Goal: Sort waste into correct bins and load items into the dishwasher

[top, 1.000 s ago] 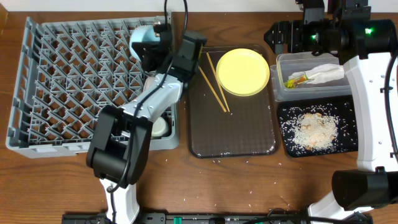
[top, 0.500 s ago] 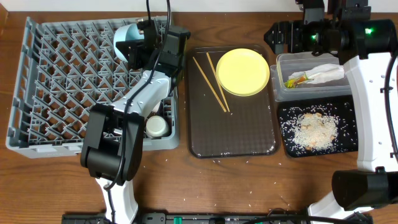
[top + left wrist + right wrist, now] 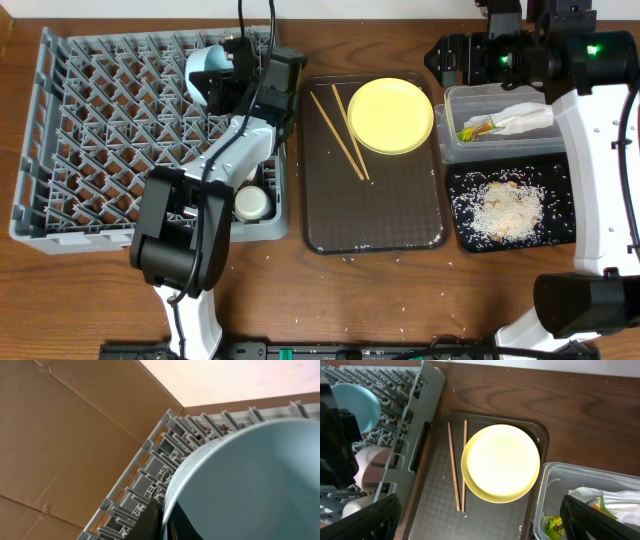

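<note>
Left claw (image 3: 228, 72) is clamped on the rim of the light blue bowl (image 3: 203, 70), which is tipped on edge with the dish rack (image 3: 100, 140) pegs right beneath the claw, while the right claw (image 3: 450, 60) hangs wide open, empty, well away.

left arm (image 3: 235, 152) and right arm (image 3: 602, 135): smooth white shells between blocky black joints (a green light (image 3: 592, 48) glows on the right). thin black cables (image 3: 240, 20) trail upward; right gripper (image 3: 480, 517) fingers are black.

No readable text, labels or numbers anywhere.
</note>
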You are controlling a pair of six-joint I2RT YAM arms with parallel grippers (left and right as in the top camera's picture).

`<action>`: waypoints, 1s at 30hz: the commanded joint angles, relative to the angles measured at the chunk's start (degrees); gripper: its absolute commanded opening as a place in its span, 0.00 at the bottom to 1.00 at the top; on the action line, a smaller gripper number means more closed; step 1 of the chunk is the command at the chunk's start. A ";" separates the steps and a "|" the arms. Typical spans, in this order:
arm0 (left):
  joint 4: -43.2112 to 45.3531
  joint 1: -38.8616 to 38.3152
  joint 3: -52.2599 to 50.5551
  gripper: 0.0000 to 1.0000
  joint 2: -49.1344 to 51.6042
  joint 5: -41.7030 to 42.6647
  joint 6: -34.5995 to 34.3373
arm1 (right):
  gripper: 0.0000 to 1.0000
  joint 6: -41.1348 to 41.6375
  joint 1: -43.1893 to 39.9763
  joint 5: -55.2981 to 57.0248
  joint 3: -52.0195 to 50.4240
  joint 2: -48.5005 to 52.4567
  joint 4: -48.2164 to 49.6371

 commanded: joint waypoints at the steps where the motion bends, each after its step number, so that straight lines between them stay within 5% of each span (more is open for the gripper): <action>1: -0.24 -1.18 -1.03 0.07 0.85 1.22 0.28 | 0.99 0.17 0.48 0.15 0.61 -0.11 -0.09; 30: -4.63 -8.87 -1.03 0.11 2.45 2.27 2.01 | 0.99 0.17 0.48 0.15 0.61 -0.11 -0.09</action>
